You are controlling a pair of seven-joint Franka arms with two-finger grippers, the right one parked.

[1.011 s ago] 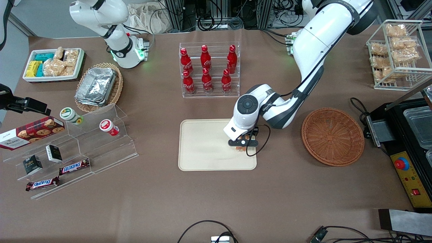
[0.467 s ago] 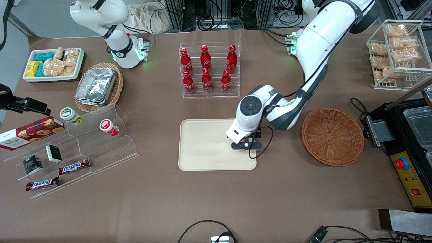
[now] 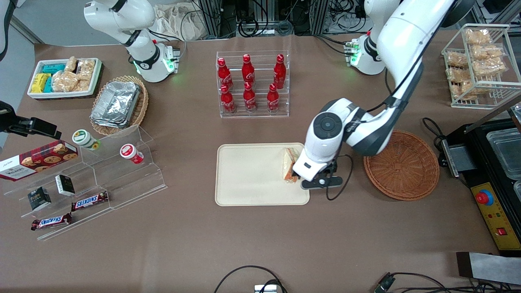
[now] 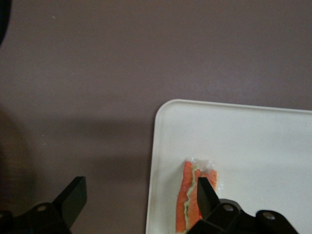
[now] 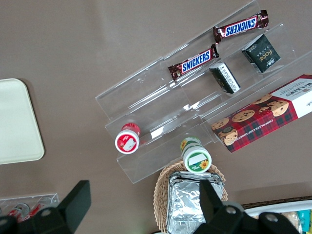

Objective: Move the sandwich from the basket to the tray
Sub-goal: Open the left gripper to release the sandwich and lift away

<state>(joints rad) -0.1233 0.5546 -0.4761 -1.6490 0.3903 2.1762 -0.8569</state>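
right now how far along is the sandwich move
Done: the wrapped triangular white-bread sandwich lies on the cream rectangular tray, near its edge toward the round reddish-brown wicker basket, which shows nothing inside. In hand: nothing; the left arm's end effector is open beside the sandwich. Left: only pulling the arm clear.

We see triangular wrapped white-bread sandwich (image 3: 288, 164) on flat cream rectangular tray (image 3: 248, 175), at tray's edge nearest round reddish-brown wicker basket (image 3: 401, 164). Basket beside tray, toward working arm's end of counter (image 3: 260, 244). Pincer (image 3: 321, 182) spread, above tray's rim, just beside sandwich.
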